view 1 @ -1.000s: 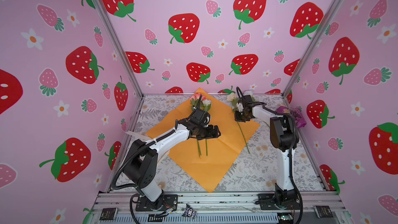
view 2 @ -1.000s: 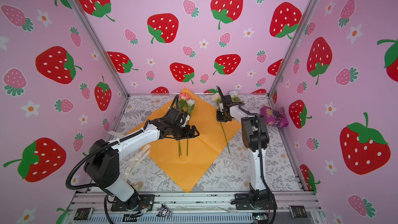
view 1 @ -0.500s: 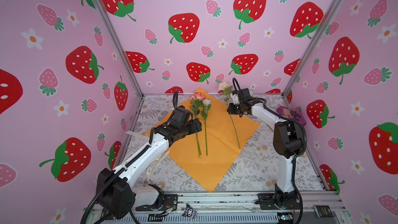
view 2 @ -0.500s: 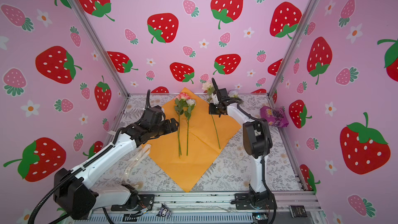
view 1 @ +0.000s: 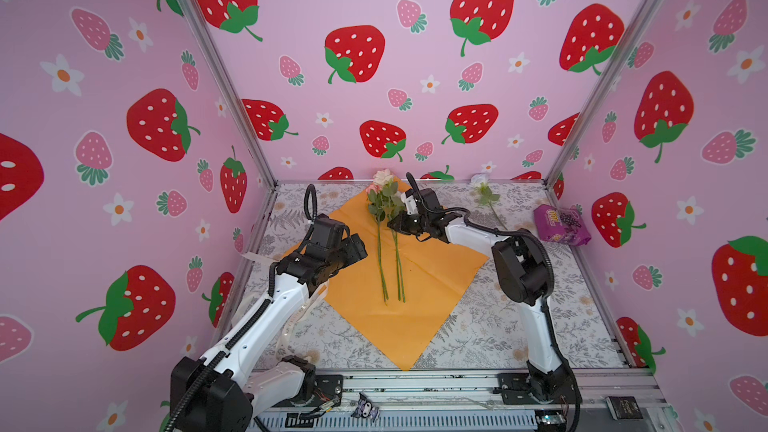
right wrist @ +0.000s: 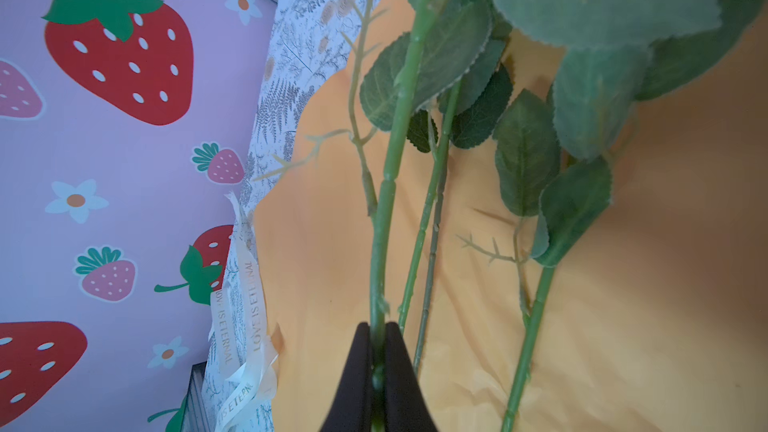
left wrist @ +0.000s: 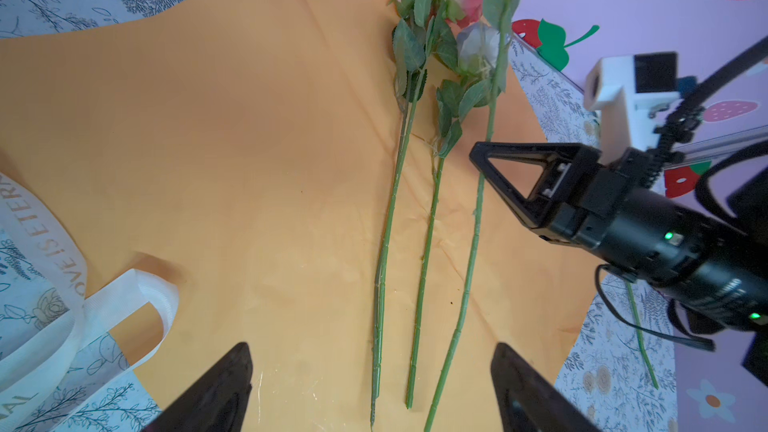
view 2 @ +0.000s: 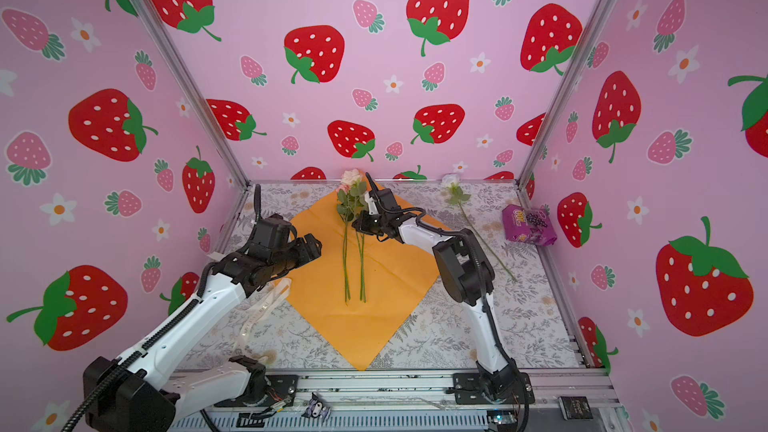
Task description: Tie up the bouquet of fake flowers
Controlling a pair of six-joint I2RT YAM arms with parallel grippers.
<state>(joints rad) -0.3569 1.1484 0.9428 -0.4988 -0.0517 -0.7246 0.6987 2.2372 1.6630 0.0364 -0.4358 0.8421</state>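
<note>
Here's the surface (view 1: 478, 338), draped in grey leaf-print cloth. Square in the middle of it lies the sheet of glossy orange wrapping paper (view 1: 415, 284), flat and turned like a diamond. At the paper are four fake roses (left wrist: 432, 201), two pink, one white and one cream, on long thin green leafy stems. They are side by side, heads toward the back wall, stems nearly parallel.

Now the left tool (left wrist: 372, 351): black fingers spread wide, gripping nothing, hovering over the paper by the stems' cut ends. In both top views it sits just left of the stems. The right tool (right wrist: 377, 338) is pinched tight on one green stem, below the leaves, and that's the rose nearest the right arm.

The cream ribbon with printed lettering (view 2: 266, 309) curls at the paper's left edge, under the left arm. A fifth, white-headed rose (view 1: 484, 197) lies alone on the cloth by the far right corner, apart from the paper. A small purple snack packet (view 1: 559, 226) sits near it, by the right wall.
</note>
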